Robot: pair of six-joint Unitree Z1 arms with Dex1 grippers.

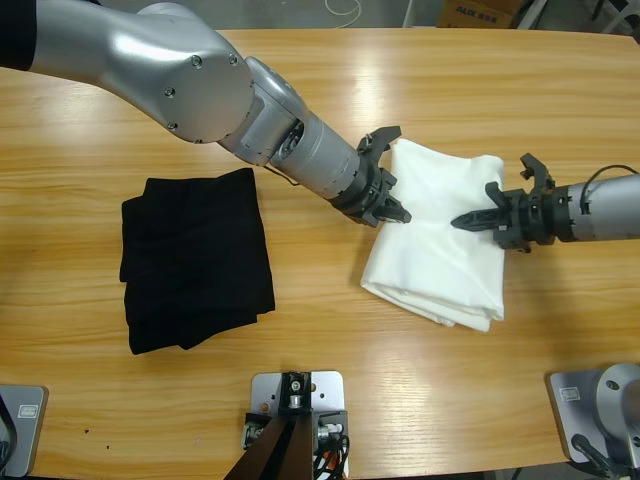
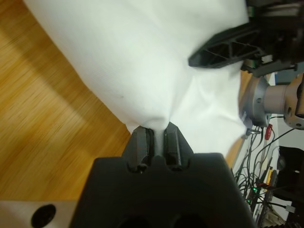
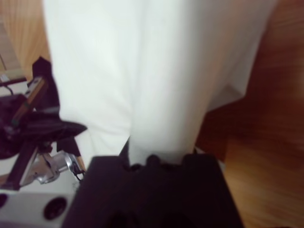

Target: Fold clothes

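Note:
The white T-shirt lies folded into a thick pad on the table, right of centre. My left gripper reaches in from the upper left and is shut on the shirt's left edge; the left wrist view shows the cloth pinched between the jaws of this gripper. My right gripper comes in from the right, shut on the shirt near its right edge, with white cloth drawn into it. The plain black garment lies folded at the left, apart from both grippers.
The wooden table shows bare wood along its back and front. A cardboard box stands beyond the far edge. The left arm's big silver elbow hangs over the table's back left.

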